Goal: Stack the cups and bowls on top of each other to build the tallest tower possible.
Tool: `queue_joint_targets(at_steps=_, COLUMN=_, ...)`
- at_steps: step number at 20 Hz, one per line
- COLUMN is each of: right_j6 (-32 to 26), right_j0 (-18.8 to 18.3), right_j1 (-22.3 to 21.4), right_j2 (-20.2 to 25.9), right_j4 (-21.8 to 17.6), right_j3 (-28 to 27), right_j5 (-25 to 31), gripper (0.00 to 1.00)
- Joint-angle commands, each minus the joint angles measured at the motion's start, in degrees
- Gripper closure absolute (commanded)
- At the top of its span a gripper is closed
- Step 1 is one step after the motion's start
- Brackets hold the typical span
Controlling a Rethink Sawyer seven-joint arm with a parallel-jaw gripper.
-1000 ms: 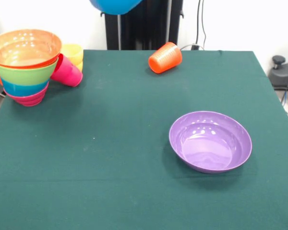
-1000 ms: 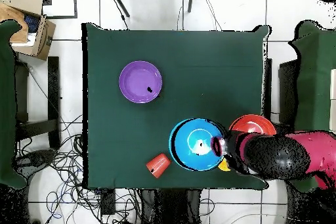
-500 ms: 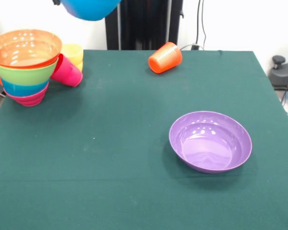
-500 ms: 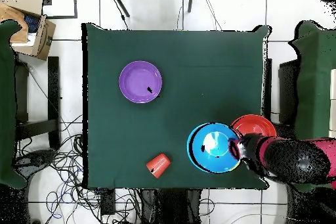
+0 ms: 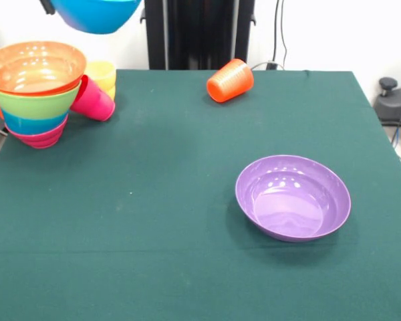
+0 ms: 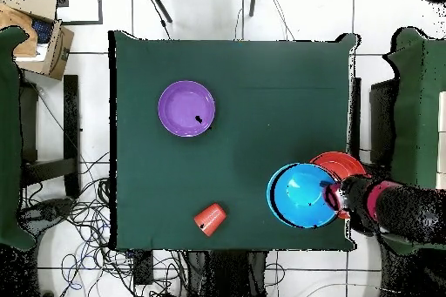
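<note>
Gripper (image 6: pixel 335 199) clamped on rim of blue bowl (image 6: pixel 302 195), held aloft beside tower (image 5: pixel 35 90). Overhead only: robot arm. Front only: tower layers, pink cup (image 5: pixel 92 99), yellow cup (image 5: pixel 101 72) beside it.

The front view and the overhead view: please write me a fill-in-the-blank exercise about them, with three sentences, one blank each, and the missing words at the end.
1. The gripper holds the ____ bowl in the air beside the tower.
2. The orange cup lies on its ____ on the table.
3. The top bowl of the tower is ____ in colour.

Missing words: blue; side; orange
</note>
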Motion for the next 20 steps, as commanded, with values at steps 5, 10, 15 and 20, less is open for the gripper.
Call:
queue_joint_targets(at_steps=5, right_j6=-24.1, right_j0=1.2, right_j1=3.6, right_j2=-4.3, right_j4=-5.3, right_j3=-6.9, right_j5=8.8, gripper=1.0)
queue_joint_targets(at_steps=10, right_j6=-25.5, right_j0=1.4, right_j1=4.2, right_j2=-5.2, right_j4=-5.9, right_j3=-8.6, right_j5=9.3, gripper=1.0)
queue_joint_targets(at_steps=15, right_j6=-26.2, right_j0=2.0, right_j1=5.2, right_j2=-6.2, right_j4=-6.5, right_j3=-10.0, right_j5=8.9, gripper=1.0)
queue_joint_targets(at_steps=20, right_j6=-26.6, right_j0=2.3, right_j1=6.5, right_j2=-6.8, right_j4=-7.6, right_j3=-10.8, right_j5=8.1, gripper=1.0)
